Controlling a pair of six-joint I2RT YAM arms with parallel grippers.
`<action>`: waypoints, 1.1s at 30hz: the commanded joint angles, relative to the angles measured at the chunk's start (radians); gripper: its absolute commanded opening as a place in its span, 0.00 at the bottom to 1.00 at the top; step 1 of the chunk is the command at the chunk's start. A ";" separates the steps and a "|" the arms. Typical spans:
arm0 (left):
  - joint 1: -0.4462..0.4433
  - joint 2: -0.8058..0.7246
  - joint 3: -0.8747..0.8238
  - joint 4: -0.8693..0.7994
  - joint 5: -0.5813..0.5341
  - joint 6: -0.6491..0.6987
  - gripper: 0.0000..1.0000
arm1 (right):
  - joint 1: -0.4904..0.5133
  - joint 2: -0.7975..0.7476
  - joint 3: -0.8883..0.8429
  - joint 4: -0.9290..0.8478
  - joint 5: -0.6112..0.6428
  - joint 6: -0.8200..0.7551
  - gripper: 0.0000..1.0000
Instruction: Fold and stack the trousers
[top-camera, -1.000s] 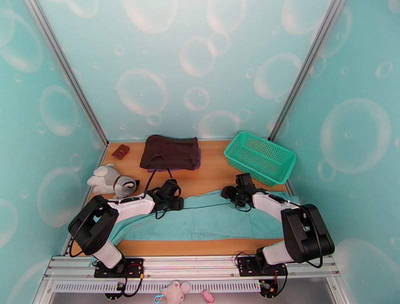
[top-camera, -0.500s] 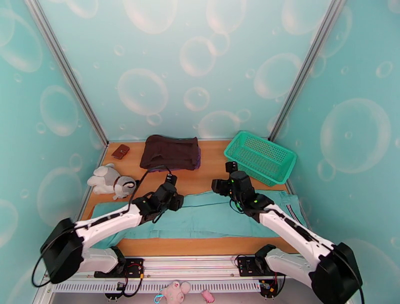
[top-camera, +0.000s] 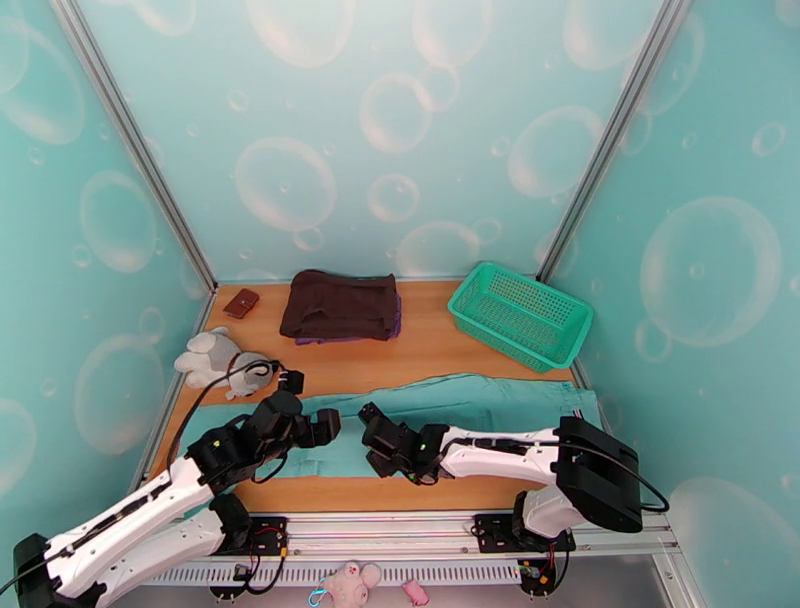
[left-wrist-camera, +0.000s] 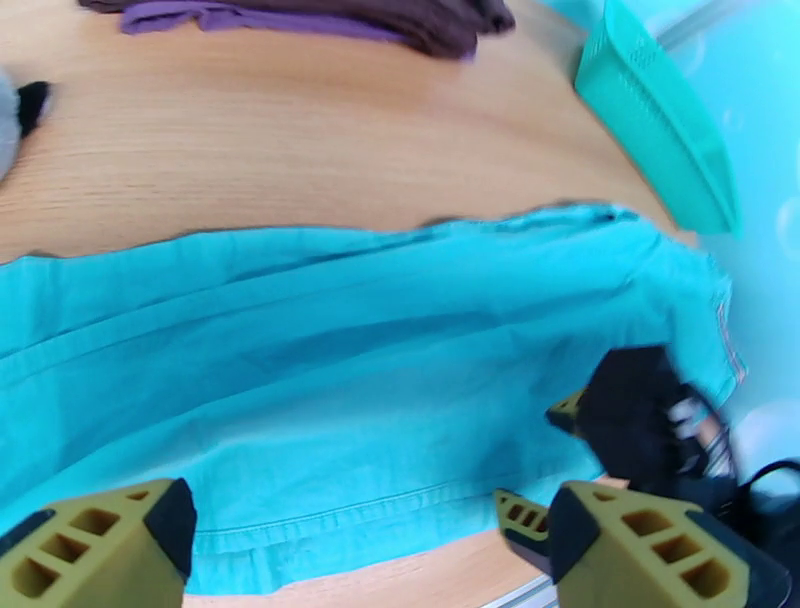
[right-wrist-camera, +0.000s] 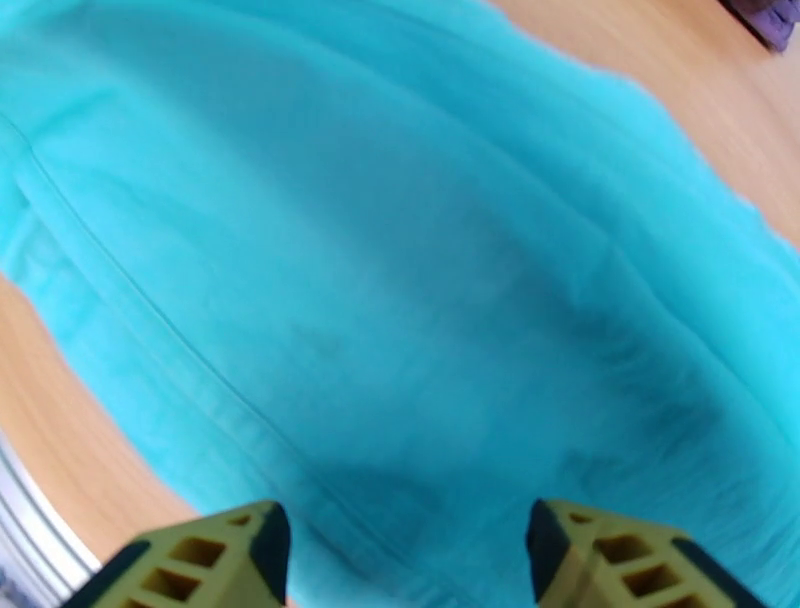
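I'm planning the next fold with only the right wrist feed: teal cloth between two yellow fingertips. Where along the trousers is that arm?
Observer: The right gripper hangs over the near half of the long light teal cloth trousers, roughly mid-length.
Operator: Is the left arm holding anything?
Observer: No. The left gripper, just left of the right one, has its jaws wide open with nothing between them.
Operator: Which end has the waistband?
Observer: The striped waistband lies at the right end, nearest the green plastic mesh basket.
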 joint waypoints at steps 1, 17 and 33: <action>-0.006 -0.056 0.029 -0.080 -0.064 -0.061 0.99 | 0.028 0.003 0.003 -0.049 0.067 0.068 0.66; -0.007 -0.052 0.008 -0.028 -0.031 -0.031 0.99 | 0.073 -0.033 -0.059 -0.193 0.145 0.255 0.55; -0.015 -0.055 0.006 -0.022 -0.029 -0.030 0.99 | 0.075 -0.060 -0.053 -0.222 0.178 0.265 0.10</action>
